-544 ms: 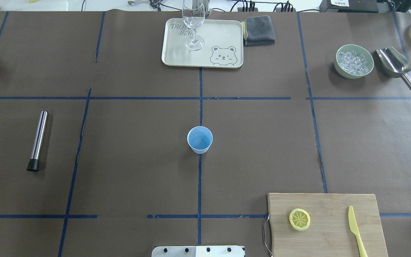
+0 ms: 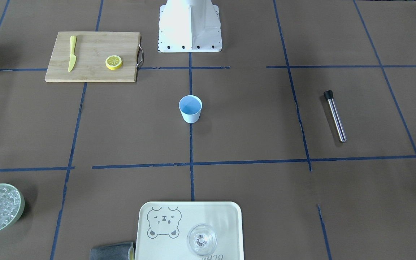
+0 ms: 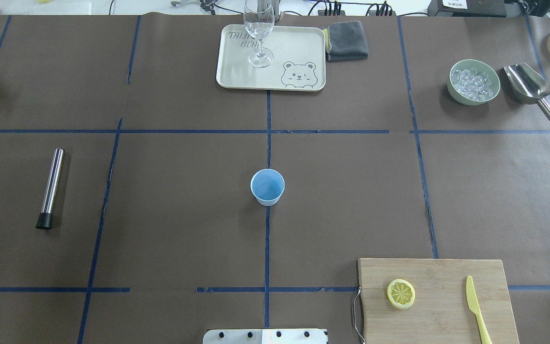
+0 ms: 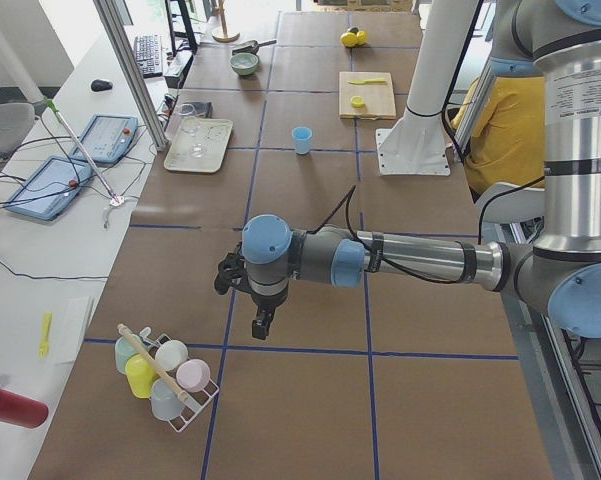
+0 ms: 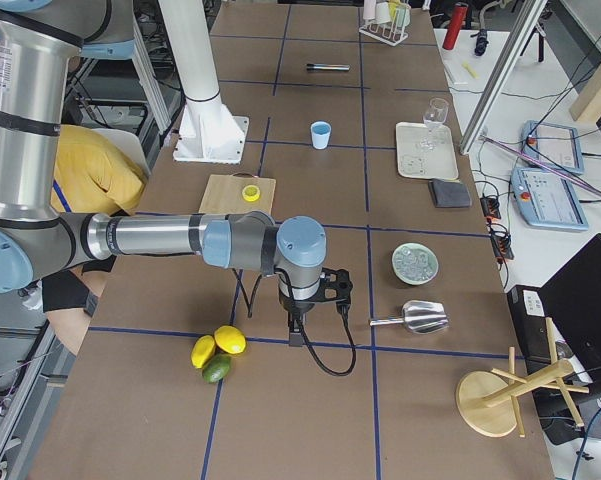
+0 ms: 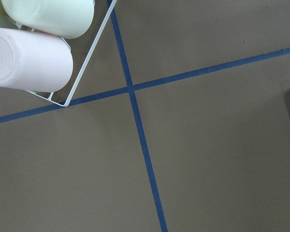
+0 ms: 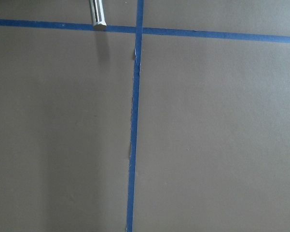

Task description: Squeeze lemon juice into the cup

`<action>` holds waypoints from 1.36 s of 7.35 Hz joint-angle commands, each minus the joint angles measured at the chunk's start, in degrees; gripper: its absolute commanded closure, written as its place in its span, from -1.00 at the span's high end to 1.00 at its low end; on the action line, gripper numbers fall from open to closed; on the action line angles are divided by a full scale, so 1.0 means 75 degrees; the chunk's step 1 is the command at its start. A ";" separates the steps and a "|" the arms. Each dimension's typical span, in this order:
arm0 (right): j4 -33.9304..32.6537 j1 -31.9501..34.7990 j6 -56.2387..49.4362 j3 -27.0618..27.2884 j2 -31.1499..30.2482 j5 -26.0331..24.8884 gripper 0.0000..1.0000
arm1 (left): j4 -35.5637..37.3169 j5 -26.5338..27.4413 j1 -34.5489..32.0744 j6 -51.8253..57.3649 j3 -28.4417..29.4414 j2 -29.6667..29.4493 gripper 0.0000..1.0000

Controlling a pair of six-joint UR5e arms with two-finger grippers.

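The lemon [image 3: 401,293] is a yellow slice lying cut face up on a wooden cutting board [image 3: 447,310] at the table's near right. The light-blue cup [image 3: 267,187] stands upright at the table's centre, with nothing visible inside it. Neither gripper shows in the overhead or front view. My left gripper [image 4: 260,325] hangs over bare table far to the left, near a wire rack of cups [image 4: 165,375]; I cannot tell whether it is open or shut. My right gripper [image 5: 295,330] hangs over the table far to the right, and its state I cannot tell either.
A yellow toy knife [image 3: 475,308] lies on the board. A tray [image 3: 299,48] with a clear glass [image 3: 259,28] and a grey cloth [image 3: 347,40] sit at the back. A bowl of ice [image 3: 473,82], a metal scoop [image 3: 530,91] and a steel tube [image 3: 50,188] lie aside.
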 commanded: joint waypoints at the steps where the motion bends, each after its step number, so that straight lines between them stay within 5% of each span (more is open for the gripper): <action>1: 0.0002 -0.0004 0.0010 0.0068 0.0031 0.0003 1.00 | -0.0003 0.0003 0.0000 -0.0012 -0.0006 0.0004 1.00; 4: 0.0094 -0.0074 0.0080 0.0358 0.0066 0.0271 1.00 | -0.0026 -0.0009 0.0000 0.0035 -0.0111 0.0016 1.00; 6: 0.1704 -0.0469 0.0138 0.0246 0.0475 0.0343 1.00 | -0.0236 0.0003 0.0000 0.0035 -0.0275 0.0016 1.00; 10: 0.2926 -0.1699 0.2058 0.0314 0.0512 0.0554 1.00 | -0.0448 0.0015 0.0000 -0.0024 -0.0264 -0.0195 1.00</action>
